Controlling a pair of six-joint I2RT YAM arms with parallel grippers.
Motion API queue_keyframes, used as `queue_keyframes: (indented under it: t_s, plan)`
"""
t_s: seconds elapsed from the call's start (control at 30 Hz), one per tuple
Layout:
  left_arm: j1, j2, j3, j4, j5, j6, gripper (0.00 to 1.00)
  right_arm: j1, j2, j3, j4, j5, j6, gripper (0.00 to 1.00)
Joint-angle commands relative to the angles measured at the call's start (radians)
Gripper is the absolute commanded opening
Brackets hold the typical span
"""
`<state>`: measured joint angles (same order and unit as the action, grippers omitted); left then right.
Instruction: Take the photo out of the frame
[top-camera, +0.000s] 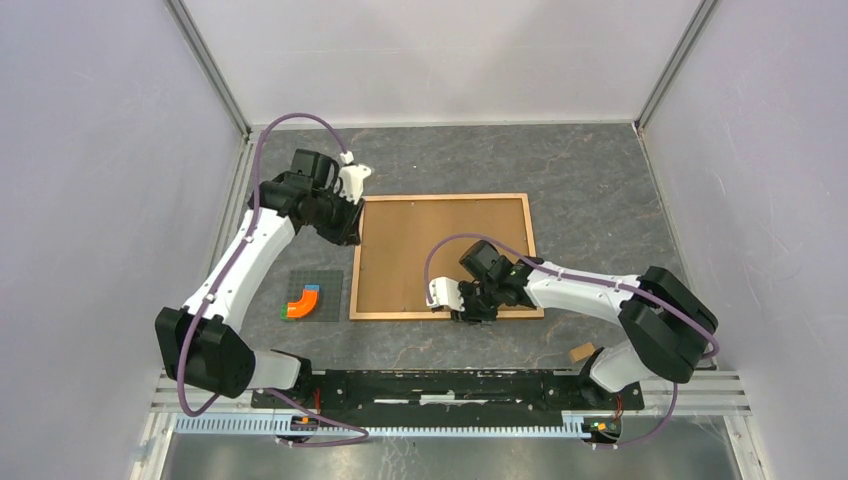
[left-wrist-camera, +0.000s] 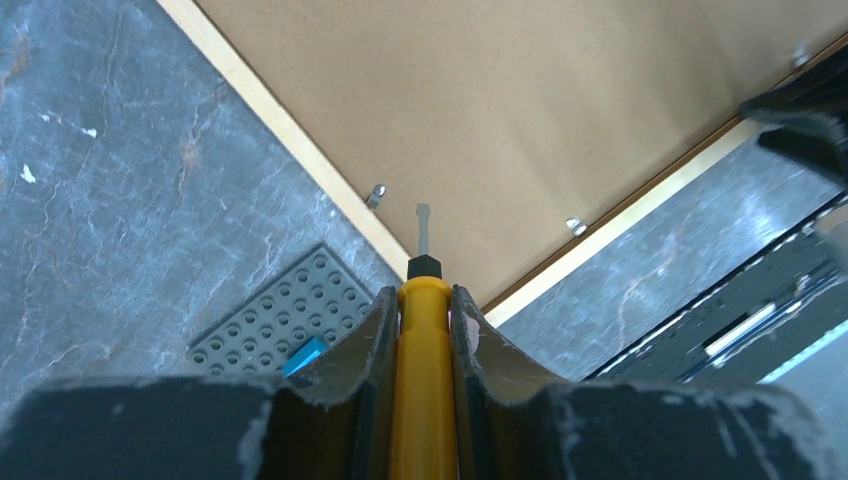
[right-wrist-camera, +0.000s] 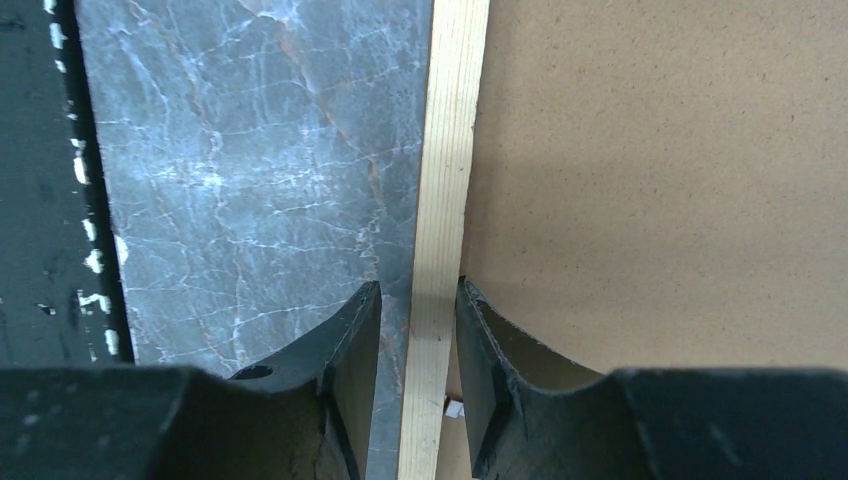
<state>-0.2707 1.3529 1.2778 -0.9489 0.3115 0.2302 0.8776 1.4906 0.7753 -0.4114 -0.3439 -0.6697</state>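
Note:
The frame (top-camera: 440, 255) lies face down on the dark marble table, its brown fibreboard back (left-wrist-camera: 520, 110) up, with small metal clips (left-wrist-camera: 376, 194) along the edges. The photo is hidden beneath that back. My left gripper (top-camera: 345, 226) hovers at the frame's left edge, shut (left-wrist-camera: 424, 295) on a yellow-handled screwdriver (left-wrist-camera: 424, 380) whose flat tip (left-wrist-camera: 422, 225) points at the back near a corner. My right gripper (top-camera: 470, 312) is at the frame's near edge. Its jaws (right-wrist-camera: 418, 295) straddle the pale wooden border (right-wrist-camera: 445, 180), with a thin gap on the outer side.
A small grey studded plate (top-camera: 312, 297) with an orange and blue block sits left of the frame, also seen as the plate (left-wrist-camera: 290, 310) beside the left fingers. A tan block (top-camera: 582, 352) lies near the right arm's base. A black rail (top-camera: 450, 385) runs along the near edge.

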Motion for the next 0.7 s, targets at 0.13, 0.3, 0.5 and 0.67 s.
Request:
queue_keyframes:
  t_s: [0.13,0.3,0.5,0.67]
  plan:
    - [-0.014,-0.022,-0.089,-0.023,-0.068,0.215,0.02,0.010,-0.052,0.013,-0.074,-0.058,0.070,0.48]
    - [-0.051,-0.021,-0.135,0.025,-0.124,0.233,0.02,-0.038,-0.079,0.039,-0.112,-0.071,0.063,0.53]
    - [-0.088,0.014,-0.154,0.082,-0.158,0.224,0.02,-0.049,-0.118,0.022,-0.160,-0.073,0.045,0.54]
    - [-0.108,0.046,-0.153,0.119,-0.179,0.216,0.02,-0.052,-0.165,-0.059,-0.142,-0.001,0.021,0.54]
